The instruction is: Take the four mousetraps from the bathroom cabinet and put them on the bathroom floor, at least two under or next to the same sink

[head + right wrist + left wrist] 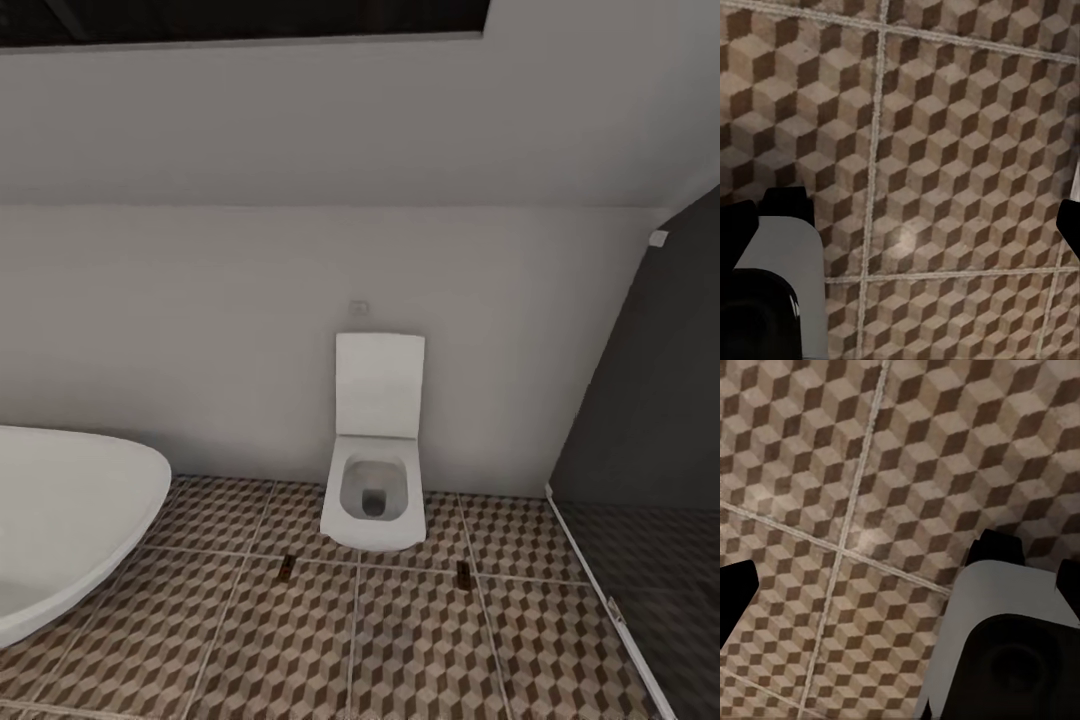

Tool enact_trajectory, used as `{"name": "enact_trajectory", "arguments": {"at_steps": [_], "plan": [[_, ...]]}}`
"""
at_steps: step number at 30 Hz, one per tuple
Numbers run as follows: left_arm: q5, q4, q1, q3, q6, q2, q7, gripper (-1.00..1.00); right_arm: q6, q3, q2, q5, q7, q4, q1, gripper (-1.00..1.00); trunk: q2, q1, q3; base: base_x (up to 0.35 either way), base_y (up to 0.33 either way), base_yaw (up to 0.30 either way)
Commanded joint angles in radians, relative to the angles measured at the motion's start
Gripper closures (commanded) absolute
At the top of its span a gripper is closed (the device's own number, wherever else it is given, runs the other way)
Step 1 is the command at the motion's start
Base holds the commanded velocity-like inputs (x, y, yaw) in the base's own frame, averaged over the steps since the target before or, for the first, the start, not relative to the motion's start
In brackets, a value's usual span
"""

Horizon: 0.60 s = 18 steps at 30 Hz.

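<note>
The head view faces a plain pale wall with a white wall-hung toilet (373, 470), its flat lid raised against the wall, and the rounded rim of a white oval bathtub (70, 520) at the left; a dark glass panel (650, 420) closes off the right. The bathroom floor (420, 640) is laid in large square tiles printed with a brown, beige and white cube pattern, split by pale grout lines. 2 small dark flat pieces lie on it, one (287, 566) just left of the toilet and one (463, 572) just right; they may be mousetraps, but they are too small to tell. If so, they sit near the toilet, not by a sink. Both arms hang low with the wrist cameras aimed at the tiles, a carrying posture that suits driving. The left end effector (900, 577) shows dark fingertips set wide apart with bare tile between them, so it is spread and empty; the right end effector (907, 217) looks the same, parted and holding nothing.
</note>
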Motion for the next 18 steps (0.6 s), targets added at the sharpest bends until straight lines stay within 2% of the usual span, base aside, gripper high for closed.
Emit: {"name": "enact_trajectory", "arguments": {"at_steps": [1,18], "plan": [[0.006,0.001,0.0,-0.008,0.002,0.0,0.002,-1.0,-0.008,-0.008,-0.001,0.01,-0.005,0.005,-0.002,-1.0,0.007,-0.004,0.001,0.0,0.0,0.0],[0.006,0.001,0.008,-0.009,0.001,0.0,0.002,-1.0,-0.008,-0.008,-0.001,0.01,-0.005,0.005,-0.002,-1.0,0.126,-0.069,0.026,0.0,0.0,0.0]]}}
